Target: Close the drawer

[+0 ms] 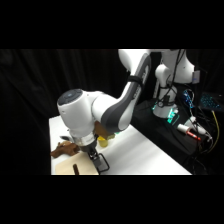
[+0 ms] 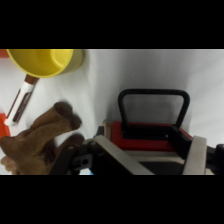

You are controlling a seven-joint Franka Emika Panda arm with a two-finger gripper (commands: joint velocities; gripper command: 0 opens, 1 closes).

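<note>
My pincer [image 2: 150, 160] hangs just above the drawer [image 2: 150, 136], fingers [image 2: 196, 156] spread apart on either side of its red-edged front — holding nothing. The drawer's dark loop handle [image 2: 153, 107] juts out over the white desk [image 2: 150, 70]. A brown plush toy [image 2: 40, 142] lies close beside the drawer; a yellow cup [image 2: 45, 61] and a marker [image 2: 22, 100] sit beyond the toy. The pale cabinet [image 1: 70, 167] is directly beneath my wrist.

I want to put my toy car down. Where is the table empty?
The table is bare to the right of the cabinet and its loop handle. It is crowded on the left, around the yellow cup, marker and plush toy.
</note>
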